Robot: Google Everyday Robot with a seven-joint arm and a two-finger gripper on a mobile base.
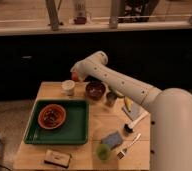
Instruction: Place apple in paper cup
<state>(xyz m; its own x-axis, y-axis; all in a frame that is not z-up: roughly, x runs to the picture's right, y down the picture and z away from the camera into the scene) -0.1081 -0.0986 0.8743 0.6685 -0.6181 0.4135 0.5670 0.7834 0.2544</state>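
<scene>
The small white paper cup [68, 87] stands upright at the back left of the wooden table [105, 125]. The gripper [75, 75] is at the end of the white arm, just above and to the right of the cup. A red-orange apple [74, 76] shows at the gripper, held a little above the cup's rim level and beside it. The dark maroon bowl [95, 90] stands right of the cup.
A green tray [74, 131] holds an orange bowl [52, 116]. A grey metal cup [110, 98], a banana [127, 103], a white utensil [137, 120], a blue-grey sponge [112, 138], a green round item [103, 151], a fork [129, 145] and a small bar [57, 158] lie on the table.
</scene>
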